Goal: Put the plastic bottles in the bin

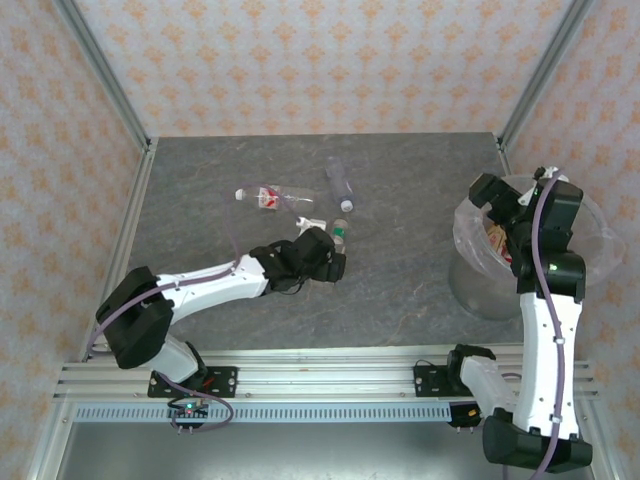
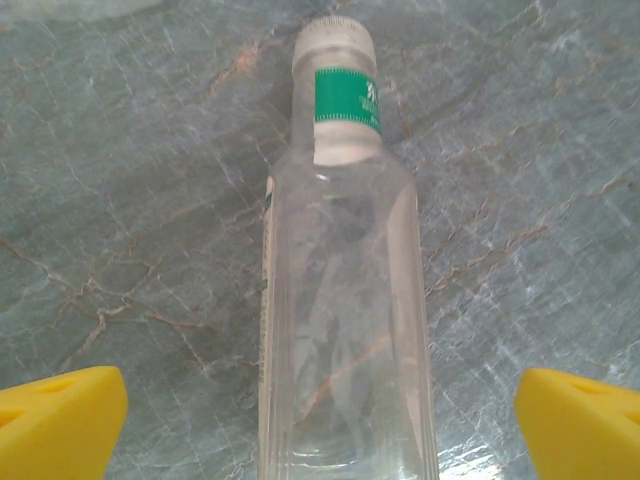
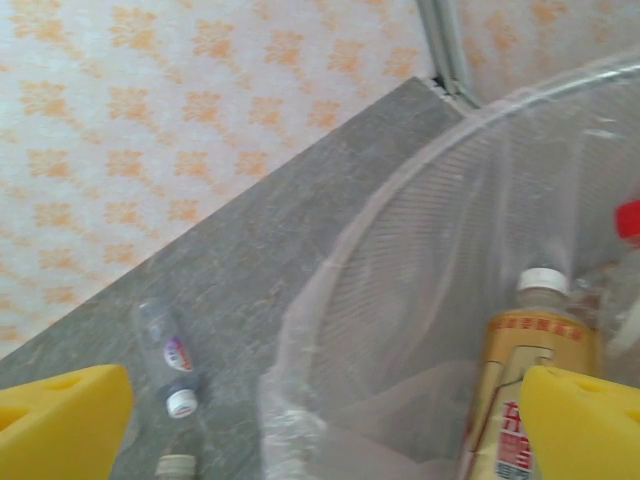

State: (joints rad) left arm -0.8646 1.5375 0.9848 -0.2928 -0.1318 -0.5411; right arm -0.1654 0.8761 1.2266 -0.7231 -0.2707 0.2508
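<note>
A grey stone-patterned table (image 1: 420, 180) stands inside patterned walls, with two arms mounted at its near edge.

The left arm reaches toward the middle of the table. The left gripper (image 1: 335, 258) hangs low over a clear bottle lying on its side, the green-band bottle (image 2: 345, 320). This one has a white cap and a green band round its neck, and its cap points away to the far side. The yellow fingers (image 2: 60, 420) are spread wide apart, one on each side of the bottle, and neither touches it.

Two more bottles lie on the table beyond it. The red-label bottle (image 1: 266, 197) lies to the far left, with its white cap pointing left. The clear bottle (image 1: 341, 183) lies a little farther back and to the right, with its cap toward the near side.

The bin (image 1: 470, 290) stands at the right edge of the table, lined with a thin clear bag. The right gripper (image 3: 320, 425) hovers above its rim, fingers wide apart and empty. In the bin, the brown-label bottle (image 3: 530, 350) stands upright with a white cap. A red cap (image 3: 628, 218) shows just behind it.
</note>
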